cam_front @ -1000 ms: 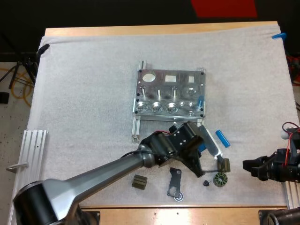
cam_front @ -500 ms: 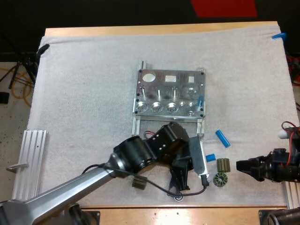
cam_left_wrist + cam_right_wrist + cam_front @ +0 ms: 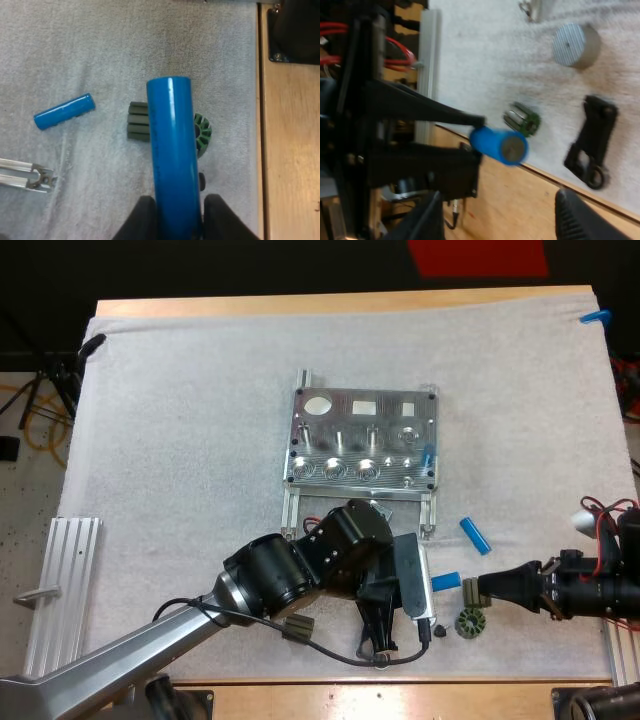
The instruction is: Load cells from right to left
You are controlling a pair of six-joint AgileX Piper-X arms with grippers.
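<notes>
Our left pincer (image 3: 174,212) clamps a blue cell (image 3: 171,150) near the green toothed part (image 3: 202,135). Our right pincer (image 3: 498,205) gapes wide, empty.

The high view looks down over the mat (image 3: 180,440); both close wrist views share the blue cell (image 3: 172,150).

**Odds and ends on the white mat**

A wooden tabletop (image 3: 340,303) carries a white mat (image 3: 180,440). Near the mat's front edge lies a green toothed ring (image 3: 468,623). An olive ribbed block (image 3: 474,590) sits just beyond it, and a small black piece (image 3: 439,630) just beside it. A black bracket (image 3: 592,142) lies flat close by, its looped end at the mat's front edge. A second ribbed block (image 3: 298,627) sits well apart, farther left. A pale aluminium rail (image 3: 62,585) lies along the mat's left side.
</notes>
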